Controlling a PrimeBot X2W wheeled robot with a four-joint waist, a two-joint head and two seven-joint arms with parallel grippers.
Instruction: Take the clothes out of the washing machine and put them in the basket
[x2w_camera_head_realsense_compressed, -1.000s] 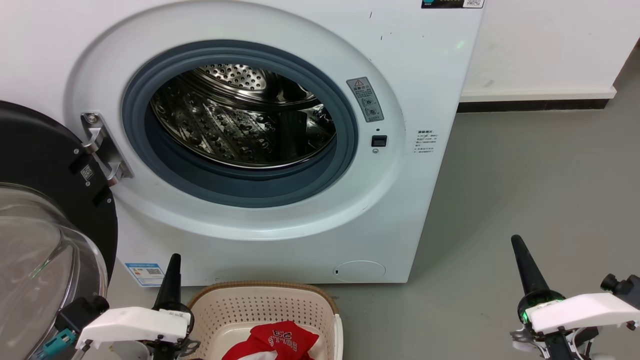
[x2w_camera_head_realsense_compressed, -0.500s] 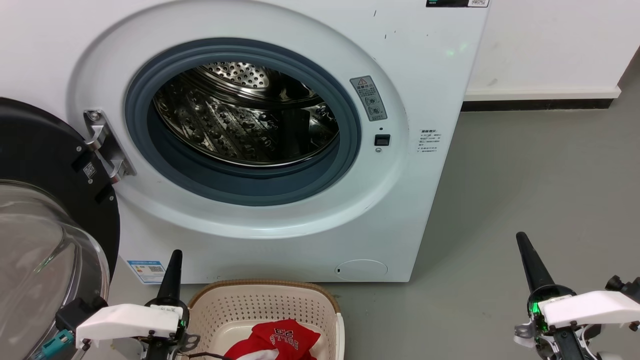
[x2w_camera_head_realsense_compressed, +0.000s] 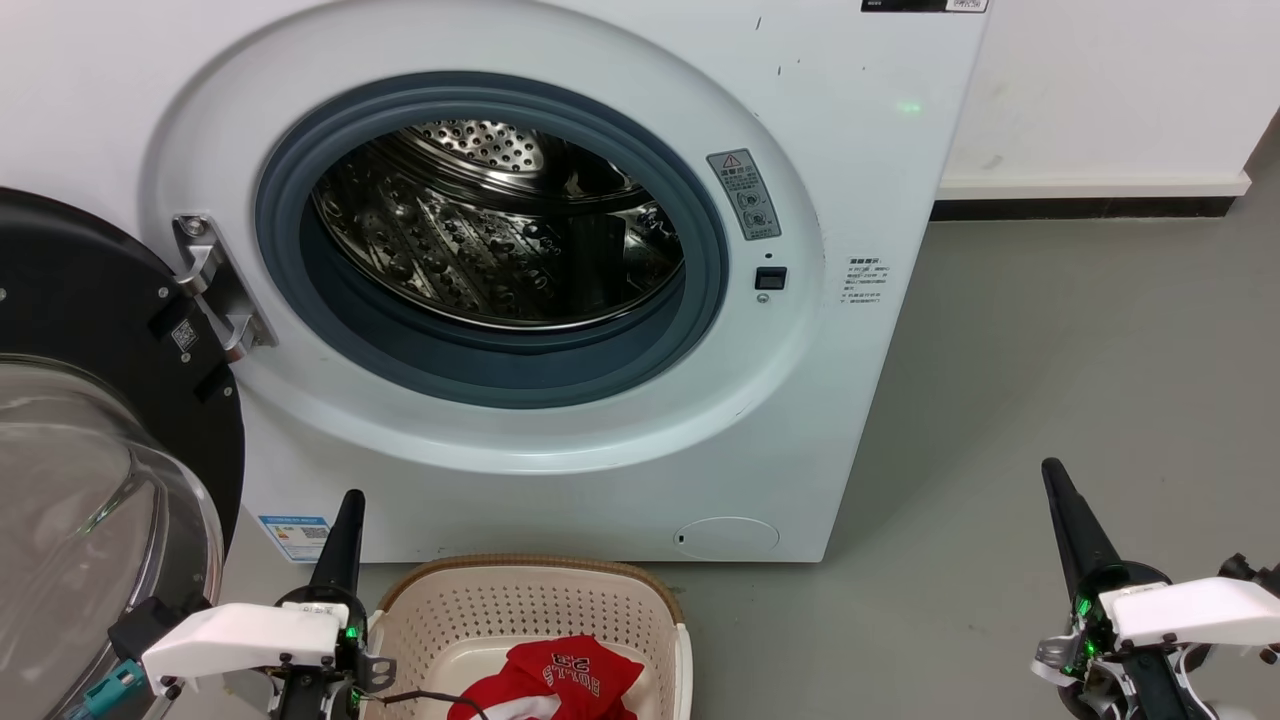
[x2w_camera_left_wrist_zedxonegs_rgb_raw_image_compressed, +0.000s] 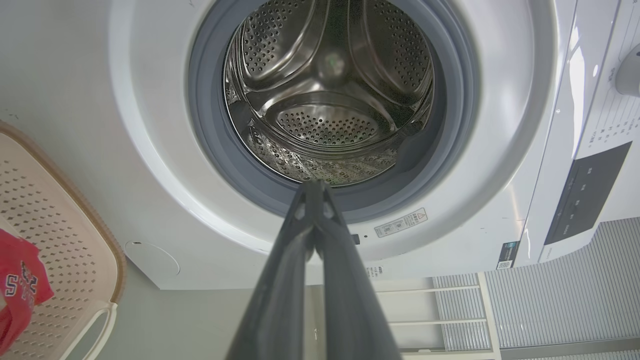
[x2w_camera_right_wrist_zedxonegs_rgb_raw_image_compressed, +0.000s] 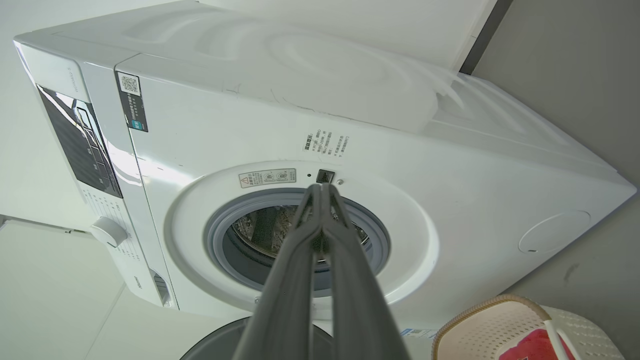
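Note:
The white washing machine (x2w_camera_head_realsense_compressed: 880, 200) stands with its porthole open; the steel drum (x2w_camera_head_realsense_compressed: 500, 230) shows bare metal. Its black-framed glass door (x2w_camera_head_realsense_compressed: 90, 470) hangs open at the left. On the floor in front sits the cream basket (x2w_camera_head_realsense_compressed: 530, 600) with red clothes (x2w_camera_head_realsense_compressed: 560, 680) bearing white lettering inside. My left gripper (x2w_camera_head_realsense_compressed: 350, 497) is shut with nothing in it, just left of the basket, fingers pointing at the machine. My right gripper (x2w_camera_head_realsense_compressed: 1050, 465) is shut and holds nothing, over the floor right of the machine. The wrist views show the drum (x2w_camera_left_wrist_zedxonegs_rgb_raw_image_compressed: 330, 100), basket (x2w_camera_left_wrist_zedxonegs_rgb_raw_image_compressed: 60, 220), clothes (x2w_camera_left_wrist_zedxonegs_rgb_raw_image_compressed: 20, 285), machine (x2w_camera_right_wrist_zedxonegs_rgb_raw_image_compressed: 350, 150) and each gripper (x2w_camera_left_wrist_zedxonegs_rgb_raw_image_compressed: 313, 184) (x2w_camera_right_wrist_zedxonegs_rgb_raw_image_compressed: 320, 186) shut.
Grey floor (x2w_camera_head_realsense_compressed: 1080, 380) spreads to the right of the machine up to a white wall with a dark skirting (x2w_camera_head_realsense_compressed: 1080, 208). The open door takes up the space at the lower left. A slatted grey surface (x2w_camera_left_wrist_zedxonegs_rgb_raw_image_compressed: 565, 285) shows beside the machine in the left wrist view.
The head camera has shifted a little, so the whole scene sits slightly right and higher. Both grippers stay shut in about the same poses; the clothes lie still in the basket.

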